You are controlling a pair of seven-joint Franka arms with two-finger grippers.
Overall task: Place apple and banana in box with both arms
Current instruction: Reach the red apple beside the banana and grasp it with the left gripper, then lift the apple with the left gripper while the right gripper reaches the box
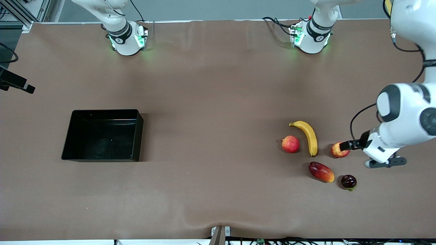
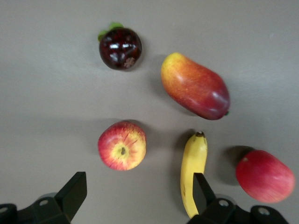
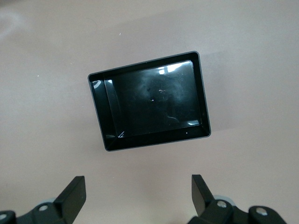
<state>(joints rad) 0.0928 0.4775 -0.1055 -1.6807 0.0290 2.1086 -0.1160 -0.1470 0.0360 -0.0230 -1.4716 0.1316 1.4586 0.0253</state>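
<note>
The apple [image 1: 338, 150], red with yellow patches, lies on the table toward the left arm's end; in the left wrist view [image 2: 122, 145] its stem dimple faces up. The banana [image 1: 309, 136] lies beside it, also seen in the left wrist view [image 2: 193, 170]. My left gripper [image 1: 344, 147] is open and empty over the table at the apple's edge; in its wrist view [image 2: 138, 193] the apple lies just ahead of the fingertips. The black box [image 1: 102, 136] stands empty toward the right arm's end. My right gripper [image 3: 138, 193] is open and empty, high above the box [image 3: 100, 112].
A pink-red round fruit [image 1: 290, 144] lies beside the banana. A red-orange mango [image 1: 321, 172] and a dark round fruit [image 1: 348, 181] lie nearer the front camera than the apple. A black object [image 1: 15, 83] juts in at the right arm's end of the table.
</note>
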